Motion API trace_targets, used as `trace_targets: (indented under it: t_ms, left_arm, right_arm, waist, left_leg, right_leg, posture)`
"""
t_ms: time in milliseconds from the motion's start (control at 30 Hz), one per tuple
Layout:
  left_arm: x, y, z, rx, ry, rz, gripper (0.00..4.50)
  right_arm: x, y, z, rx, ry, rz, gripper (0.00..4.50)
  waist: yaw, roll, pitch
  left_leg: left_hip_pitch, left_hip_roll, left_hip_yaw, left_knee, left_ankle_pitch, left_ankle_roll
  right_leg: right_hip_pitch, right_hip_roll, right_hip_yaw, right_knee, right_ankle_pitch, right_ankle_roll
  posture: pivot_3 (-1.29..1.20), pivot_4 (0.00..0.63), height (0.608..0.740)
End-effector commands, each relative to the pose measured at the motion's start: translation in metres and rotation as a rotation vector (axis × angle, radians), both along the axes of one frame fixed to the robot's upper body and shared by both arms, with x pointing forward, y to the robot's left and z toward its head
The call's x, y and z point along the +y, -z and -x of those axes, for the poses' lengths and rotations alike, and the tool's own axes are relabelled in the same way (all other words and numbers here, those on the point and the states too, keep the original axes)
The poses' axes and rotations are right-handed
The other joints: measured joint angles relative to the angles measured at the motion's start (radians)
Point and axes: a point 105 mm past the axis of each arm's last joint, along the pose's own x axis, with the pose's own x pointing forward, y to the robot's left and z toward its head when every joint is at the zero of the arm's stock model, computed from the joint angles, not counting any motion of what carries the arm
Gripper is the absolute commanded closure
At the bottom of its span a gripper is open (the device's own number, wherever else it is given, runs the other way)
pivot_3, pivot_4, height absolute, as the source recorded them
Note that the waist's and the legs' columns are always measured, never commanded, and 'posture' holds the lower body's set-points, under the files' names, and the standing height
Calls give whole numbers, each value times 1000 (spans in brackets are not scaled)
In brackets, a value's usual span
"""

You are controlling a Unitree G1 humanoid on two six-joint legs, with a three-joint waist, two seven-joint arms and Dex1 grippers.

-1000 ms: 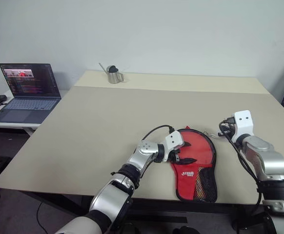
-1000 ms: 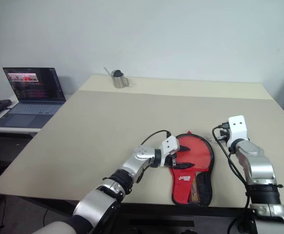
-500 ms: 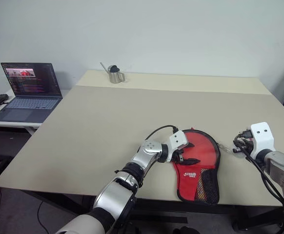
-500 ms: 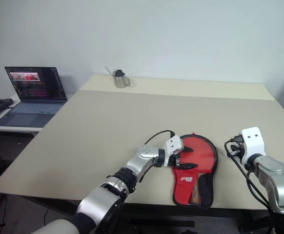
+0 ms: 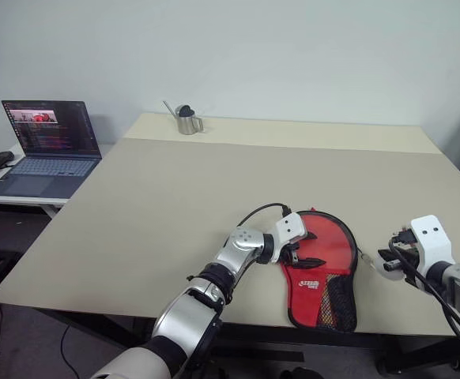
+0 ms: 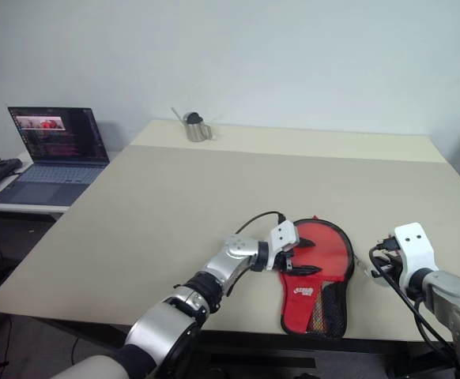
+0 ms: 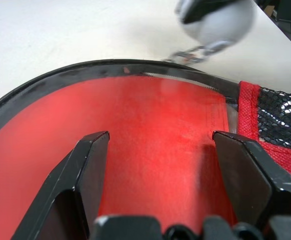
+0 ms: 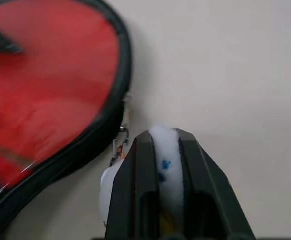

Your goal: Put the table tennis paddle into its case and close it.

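On table (image 5: 175,205), red case (image 5: 325,253), being zipped shut

The case (image 5: 318,267) lies near the table's (image 5: 175,197) front edge — laptop (image 5: 44,148) far left.

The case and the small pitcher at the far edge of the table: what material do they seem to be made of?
The case looks like soft red fabric with a smooth, shiny face, black trim around the edge and a black mesh pocket near its narrow end. The pitcher looks like metal, probably steel: grey, with a dull shine; its lid seems dark, perhaps plastic.
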Motion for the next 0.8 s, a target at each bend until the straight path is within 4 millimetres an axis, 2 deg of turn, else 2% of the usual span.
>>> trace_targets:
  t_ms: [33,367,800]
  left_arm:
    - [-4,17,9,33,23,-54,901]
    - [-11,16,12,31,37,-52,901]
    - [-14,16,14,29,47,-51,901]
  right_arm:
    - [1,-14,14,-4,-38,7,4377]
    - [26,-7,73,171,-244,-38,4380]
    - [44,4,107,285,-399,-94,4383]
  waist:
    - [0,0,0]
    - [11,0,0]
    - [22,0,0]
  left_leg:
    - [0,0,0,0,0,0]
    - [0,0,-1,0,-3,1]
    - [0,-1,-1,1,-7,1]
  right_leg:
    - [0,0,0,-1,0,0]
    - [3,0,-1,-5,0,1]
    - [5,0,-1,-6,-3,4]
  posture:
    - [0,150,740]
    - [0,150,740]
    - [0,150,740]
